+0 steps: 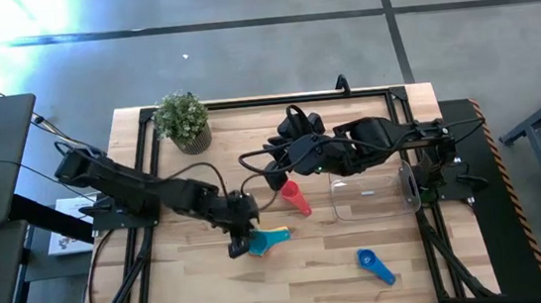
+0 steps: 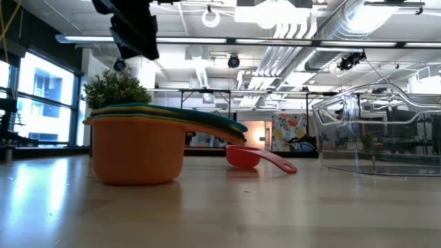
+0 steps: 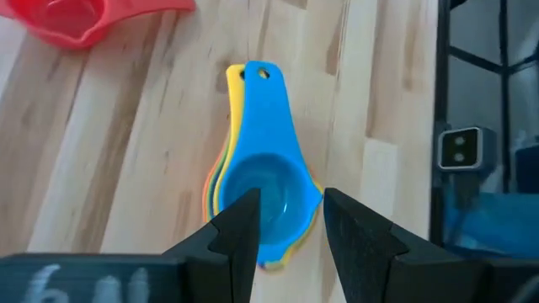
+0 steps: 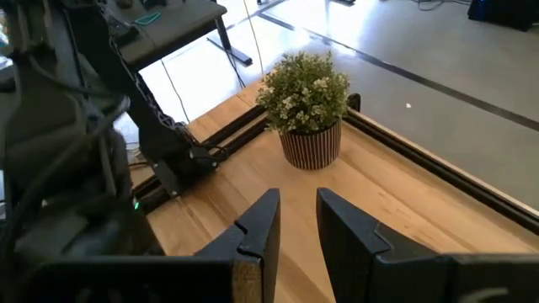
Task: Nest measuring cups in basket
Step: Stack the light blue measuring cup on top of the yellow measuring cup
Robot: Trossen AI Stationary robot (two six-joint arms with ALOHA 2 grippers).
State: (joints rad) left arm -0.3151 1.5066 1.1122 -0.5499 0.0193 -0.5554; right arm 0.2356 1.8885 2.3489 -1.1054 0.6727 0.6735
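A nested stack of measuring cups [image 1: 267, 241] stands on the table on its orange bottom cup [image 2: 138, 148]; a light blue cup [image 3: 265, 194] lies on top, handles fanned toward the right. My left gripper [image 3: 290, 220] hovers open above the stack's bowl end [image 2: 134, 31], clear of it. A salmon-pink cup [image 1: 296, 197] lies alone between the stack and the clear basket [image 1: 340, 199]. A blue cup [image 1: 374, 265] lies near the front edge. My right gripper [image 4: 299, 220] hangs high over the table's middle [image 1: 275, 179], slightly open with nothing between its fingers.
A potted plant [image 1: 183, 120] stands at the far left corner of the table. The basket [image 2: 375, 131] stands upright on the right. Bare wood lies along the near edge between the stack and the blue cup.
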